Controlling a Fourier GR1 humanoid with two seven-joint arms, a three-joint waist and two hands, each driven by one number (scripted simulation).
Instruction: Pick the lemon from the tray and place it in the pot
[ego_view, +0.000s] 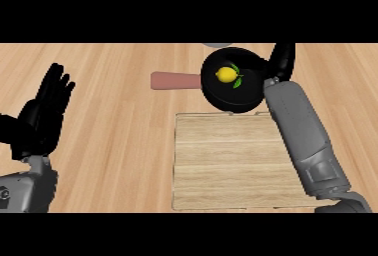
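Observation:
A yellow lemon (226, 74) with green leaves lies inside the black pot (251, 100), which stands at the far edge of the wooden tray (236, 165). The pot has a reddish-brown handle (176, 80) sticking out to the left. My right hand (281, 59) is stretched out over the pot's right rim, just right of the lemon and apart from it; its fingers look straight and hold nothing. My left hand (40, 117) rests open at the left edge, fingers up, far from the pot.
A light wooden counter (111, 150) surrounds the tray. A small grey object (217, 44) peeks in at the top edge behind the pot. My right forearm (303, 135) runs along the tray's right side.

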